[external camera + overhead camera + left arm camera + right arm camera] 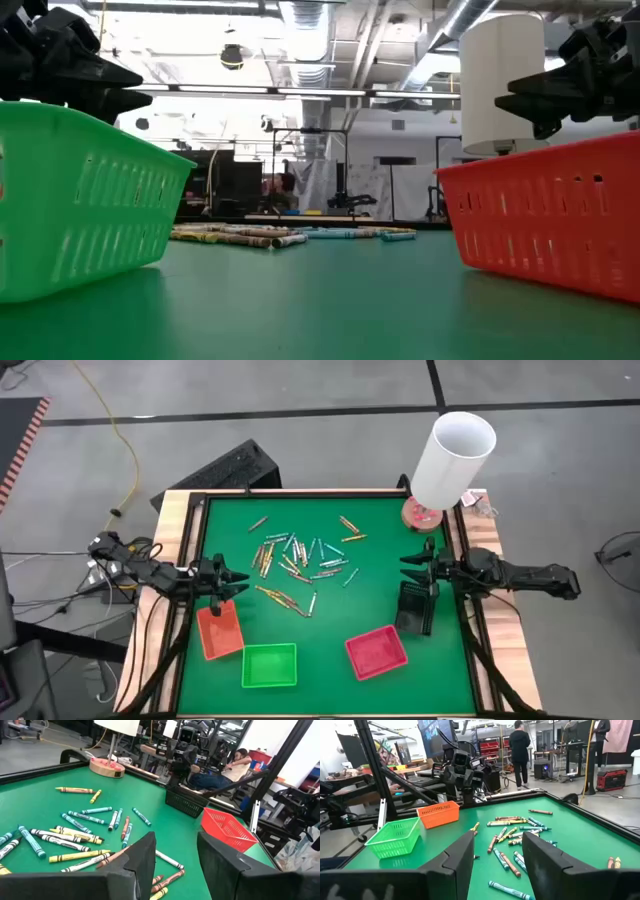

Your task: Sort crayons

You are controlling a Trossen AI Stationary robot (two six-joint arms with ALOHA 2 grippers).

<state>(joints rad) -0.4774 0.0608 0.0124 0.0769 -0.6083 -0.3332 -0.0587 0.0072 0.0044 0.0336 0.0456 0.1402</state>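
Left jaws: the left gripper (238, 582) hangs over the orange tray (219, 631) at the table's left edge, fingers parted with nothing between them.
Right jaws: the right gripper (411, 566) hangs over the black tray (415, 608) at the right edge, fingers partly open and empty.
Crayons: the crayons (300, 561) lie scattered in the middle of the green table (330, 650), between the two arms, none in a tray.
High view only: all four trays at once, with the green tray (270, 665) and the red tray (376, 651) along the near edge, and the white cylinder (451, 461) at the far right corner.
Low view only: the crayons as a thin flat row between the green and red tray walls.
Left wrist view only: a seated person (225, 770) past the table.
Right wrist view only: a standing person (520, 751) in the room behind.
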